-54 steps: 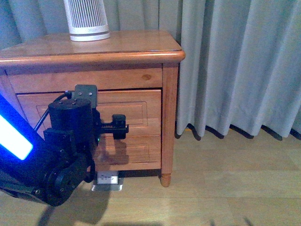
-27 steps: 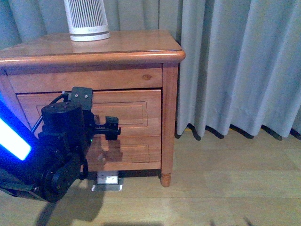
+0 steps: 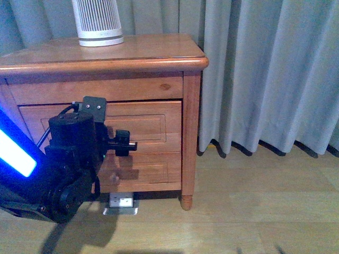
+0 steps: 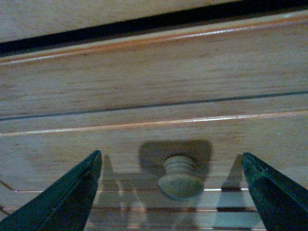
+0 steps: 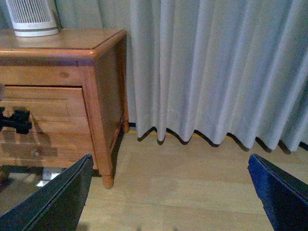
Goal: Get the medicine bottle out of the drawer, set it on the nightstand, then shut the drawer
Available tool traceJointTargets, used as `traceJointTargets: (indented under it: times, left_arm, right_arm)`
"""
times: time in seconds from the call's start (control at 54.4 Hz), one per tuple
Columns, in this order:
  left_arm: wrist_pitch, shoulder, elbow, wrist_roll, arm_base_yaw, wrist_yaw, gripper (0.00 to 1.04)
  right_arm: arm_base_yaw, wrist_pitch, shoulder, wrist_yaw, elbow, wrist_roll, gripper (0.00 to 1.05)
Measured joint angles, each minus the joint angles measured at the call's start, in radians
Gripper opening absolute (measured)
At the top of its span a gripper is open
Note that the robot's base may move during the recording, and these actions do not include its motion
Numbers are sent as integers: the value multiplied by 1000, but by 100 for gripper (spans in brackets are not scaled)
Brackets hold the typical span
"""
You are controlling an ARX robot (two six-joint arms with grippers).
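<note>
Down at the near left the left arm (image 3: 69, 159) crouches low over the floor (image 3: 254, 211), its heavy elbow almost on the boards and a blue light strip (image 3: 13, 153) glowing along its side. The forearm rises and levels out, so the left arm's jaws point straight at the front of the nightstand (image 3: 159, 55). They are just short of the drawer (image 3: 153, 124), the upper one, which sits shut and flush in its frame.

From that wrist's camera the jaws stand wide apart, one finger (image 4: 72, 192) on either side of the round knob (image 4: 180, 177). They touch neither the knob nor the wood, and there is free room on both sides.

The right arm's jaws are likewise spread wide and hold nothing. Their dark fingers (image 5: 53, 202) hang over the floor out to the right of the nightstand, facing the grey curtain (image 3: 265, 74).

The nightstand's overhanging top juts out above the left wrist, and a white ribbed device (image 3: 98, 21) stands at its far left. A metal floor socket (image 3: 123, 202) lies beneath the nightstand, near the elbow. With the drawer shut, the medicine bottle cannot be seen.
</note>
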Motion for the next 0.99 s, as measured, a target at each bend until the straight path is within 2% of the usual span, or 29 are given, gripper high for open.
traceJointTargets:
  times: [0.239, 0.46, 0.846, 0.993]
  left_arm:
    - [-3, 0, 0, -2, 0, 3, 35]
    - [-3, 0, 10, -8, -2, 10, 3]
    - [-5, 0, 10, -13, -2, 10, 3]
    - [-18, 0, 10, -13, -2, 10, 24]
  right_arm:
    - [0, 0, 0, 0, 0, 0, 98]
    - [0, 0, 0, 0, 0, 0, 98]
    - [0, 0, 0, 0, 0, 0, 98]
    - [0, 0, 0, 0, 0, 0, 98]
